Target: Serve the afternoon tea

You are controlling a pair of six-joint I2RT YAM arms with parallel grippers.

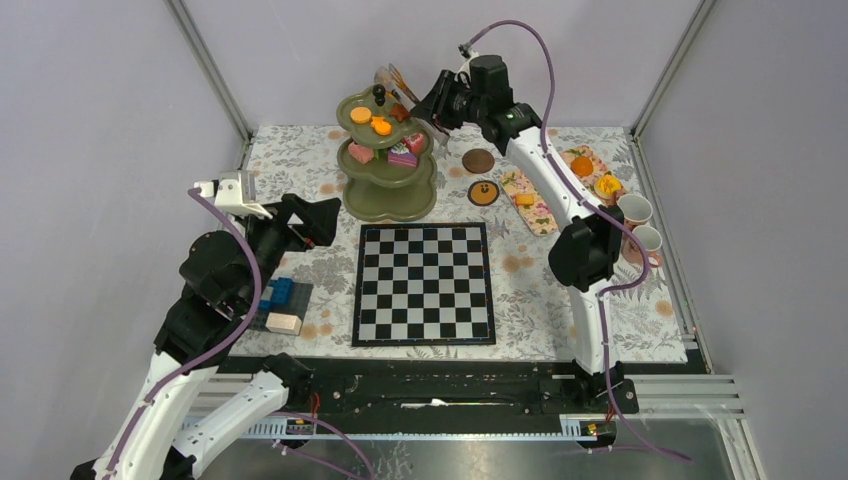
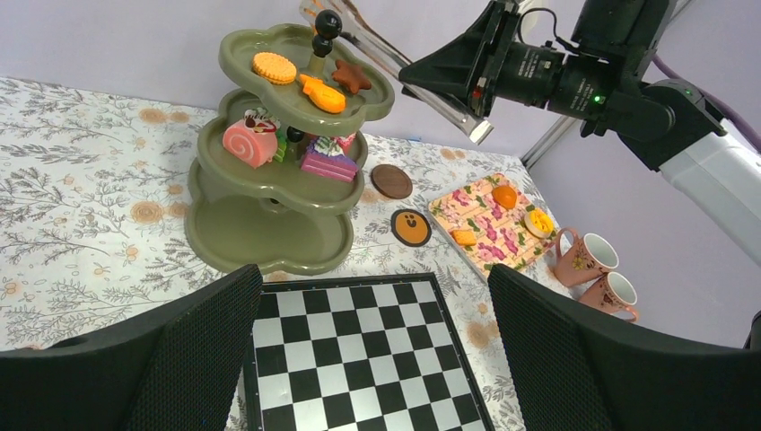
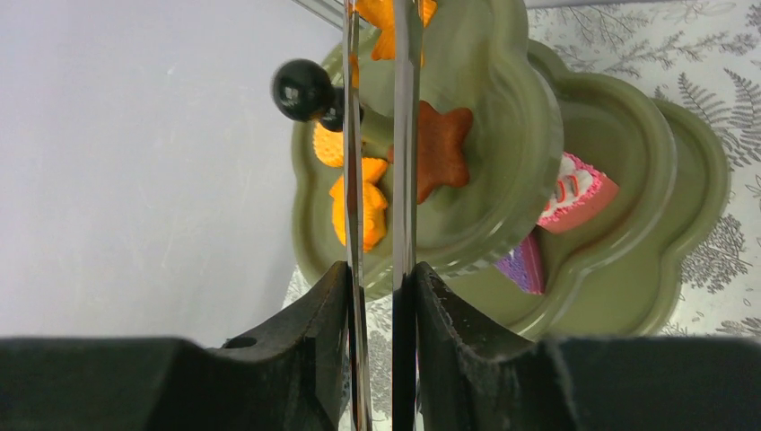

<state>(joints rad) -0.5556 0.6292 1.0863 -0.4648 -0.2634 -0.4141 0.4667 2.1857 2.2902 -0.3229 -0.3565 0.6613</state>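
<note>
Clamping tongs (image 3: 406, 180), right pincer (image 3: 379, 278) narrowed, above stand (image 3: 502, 135)

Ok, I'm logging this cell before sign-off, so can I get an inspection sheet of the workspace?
Surface: floral cloth, flat.
Job's things: stand, pastries on its top two tiers, bottom tier bare; tray with three more; two coasters on the cloth; two cups at the right edge.
Clutter: chessboard at centre; blocks near left.
Grippers: left gripper open, empty; right gripper shut on tongs over the stand's top tier.
Cables: purple cables along both arms.
Surroundings: plain walls, metal frame.
</note>
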